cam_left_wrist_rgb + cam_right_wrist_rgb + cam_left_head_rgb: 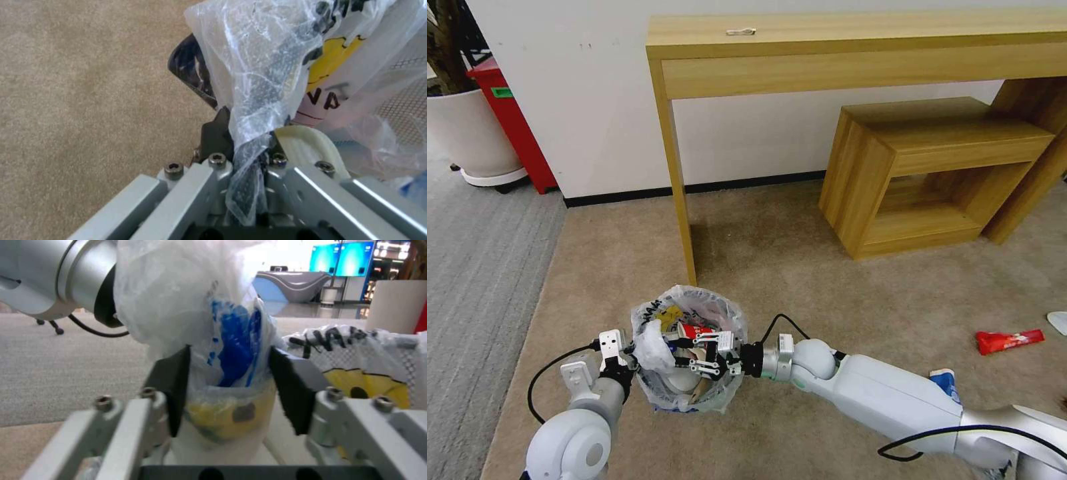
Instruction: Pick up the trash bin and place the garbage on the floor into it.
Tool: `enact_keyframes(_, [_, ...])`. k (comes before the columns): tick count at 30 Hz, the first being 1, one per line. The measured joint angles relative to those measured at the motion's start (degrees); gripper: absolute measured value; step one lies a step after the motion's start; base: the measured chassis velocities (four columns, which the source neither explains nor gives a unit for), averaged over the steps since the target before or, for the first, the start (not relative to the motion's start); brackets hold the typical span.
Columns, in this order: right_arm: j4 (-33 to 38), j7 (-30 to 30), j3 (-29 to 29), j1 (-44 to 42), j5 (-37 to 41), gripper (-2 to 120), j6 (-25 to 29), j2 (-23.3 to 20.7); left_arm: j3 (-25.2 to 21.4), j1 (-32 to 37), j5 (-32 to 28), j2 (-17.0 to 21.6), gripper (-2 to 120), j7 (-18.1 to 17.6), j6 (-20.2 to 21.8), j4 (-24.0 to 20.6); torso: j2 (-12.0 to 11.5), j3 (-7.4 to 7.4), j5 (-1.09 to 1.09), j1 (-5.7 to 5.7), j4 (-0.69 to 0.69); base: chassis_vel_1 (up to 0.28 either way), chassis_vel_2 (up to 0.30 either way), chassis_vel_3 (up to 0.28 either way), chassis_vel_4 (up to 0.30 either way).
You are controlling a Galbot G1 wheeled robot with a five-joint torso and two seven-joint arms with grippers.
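Over the beige floor (800, 267) near the wooden bench leg, the left gripper (627, 360) clamps its jaws on the trash bin (689, 347) rim, while the right gripper (704, 357), jaws parted, hangs directly above its mouth; a red wrapper (1010, 341) lies far right.
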Motion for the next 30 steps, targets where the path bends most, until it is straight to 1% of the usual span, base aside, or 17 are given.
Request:
enact_keyframes(2, [0.3,-0.1,0.3,0.0,0.1,62,0.0,-0.4,0.0,-0.1,-0.2,0.0,0,0.1,0.0,0.3,0.0,0.00,0.00,0.00,0.00,0.000,0.000,0.000,0.000])
enact_keyframes(3, [0.3,-0.1,0.3,0.0,0.1,62,0.0,-0.4,0.0,-0.1,-0.2,0.0,0,0.1,0.0,0.3,0.0,0.00,0.00,0.00,0.00,0.000,0.000,0.000,0.000])
enact_keyframes(6, [1.2,-0.1,1.4,-0.1,0.4,75,-0.2,-1.4,0.0,-0.4,-0.2,0.0,0,0.0,-0.2,1.4,0.0,0.00,0.00,0.00,-0.01,0.000,0.000,0.000,0.000])
enact_keyframes(7, [1.2,-0.1,1.4,-0.1,0.4,75,-0.2,-1.4,0.0,-0.4,-0.2,0.0,0,0.0,-0.2,1.4,0.0,0.00,0.00,0.00,-0.01,0.000,0.000,0.000,0.000])
enact_keyframes(8, [1.4,0.0,1.6,-0.2,0.5,79,-0.2,-1.6,0.0,-0.5,-0.2,0.0,0,0.1,-0.2,1.6,0.0,0.00,0.00,0.00,0.00,0.000,0.000,0.000,0.000])
enact_keyframes(10, [1.9,0.2,2.5,-0.3,0.7,90,-0.4,-2.0,0.1,-0.6,-0.1,-0.2,0,0.1,-0.4,2.2,0.0,0.00,0.00,0.00,0.00,0.000,0.000,0.000,0.000])
enact_keyframes(11, [1.9,0.2,2.5,-0.3,0.7,90,-0.4,-2.0,0.1,-0.6,-0.1,-0.2,0,0.1,-0.4,2.2,0.0,0.00,0.00,0.00,0.00,0.000,0.000,0.000,0.000])
enact_keyframes(13, [2.5,0.3,3.8,-0.6,0.8,98,-0.4,-2.5,0.1,-0.7,0.0,-0.3,0,0.2,-0.4,2.8,0.0,0.00,0.00,0.00,0.00,0.000,0.000,0.000,0.000])
enact_keyframes(17, [3.1,0.3,5.5,-1.1,0.8,100,-0.4,-3.2,0.1,-0.7,0.1,-0.4,0,0.2,-0.7,3.6,0.0,0.00,0.00,0.00,0.00,0.000,0.000,0.000,0.000])
enact_keyframes(30, [4.5,0.4,11.0,-2.6,1.3,100,-0.3,-5.1,0.0,-1.1,0.1,-0.6,0,0.3,-0.8,4.9,0.0,0.00,0.00,0.00,0.00,0.000,0.000,0.000,0.000])
